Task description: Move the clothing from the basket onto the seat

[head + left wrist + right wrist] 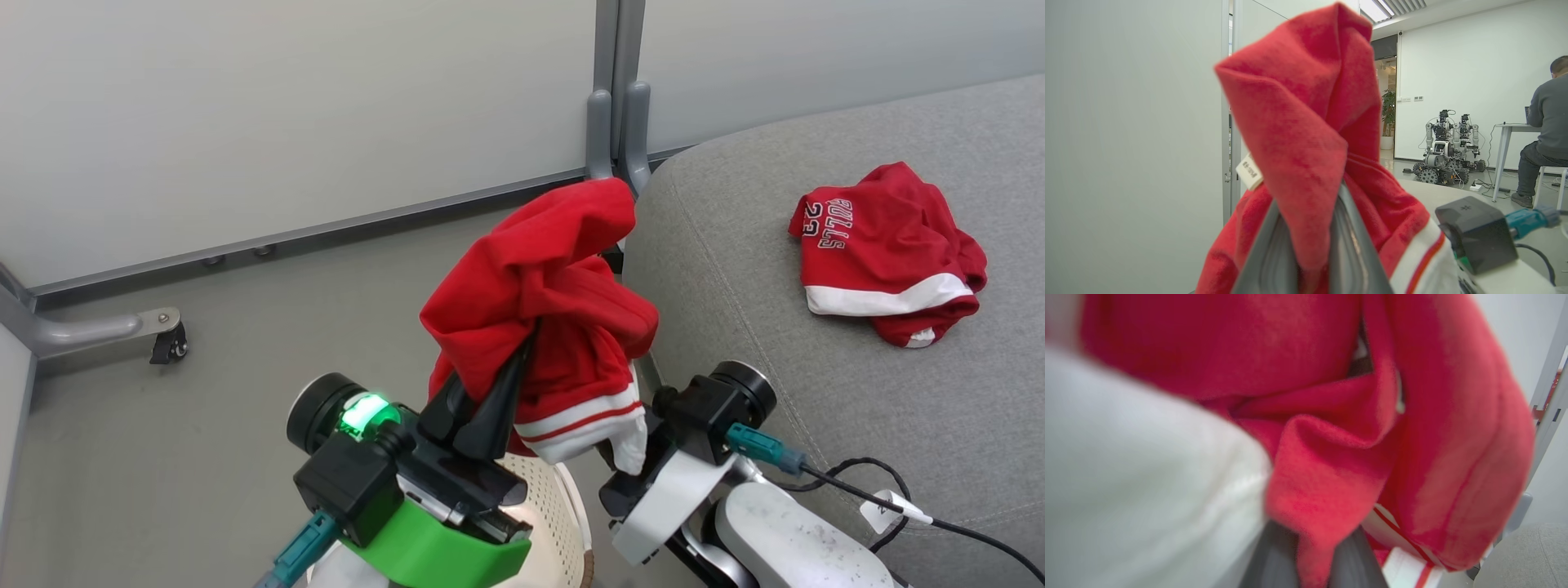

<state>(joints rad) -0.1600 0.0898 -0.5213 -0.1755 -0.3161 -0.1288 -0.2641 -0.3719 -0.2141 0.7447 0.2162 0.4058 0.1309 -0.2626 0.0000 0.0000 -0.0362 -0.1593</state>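
Note:
A bright red garment (543,294) with white stripe trim hangs bunched in the air between the basket and the seat. My left gripper (498,384) is shut on its red cloth; the left wrist view shows a fold of the garment (1306,122) pinched between the grey fingers (1274,253). My right gripper (1312,549) is shut on another fold of the same garment (1331,465), low on its right side. A second red garment (890,253) with white lettering lies crumpled on the grey seat (759,310). Part of the cream perforated basket (551,510) peeks out below my left wrist.
A partition wall with a grey post (616,122) and a caster foot (167,336) stands behind on the grey floor. Black cables (882,482) lie on the seat's near edge. Far off, a person (1549,130) sits at a table beside parked robots (1449,151).

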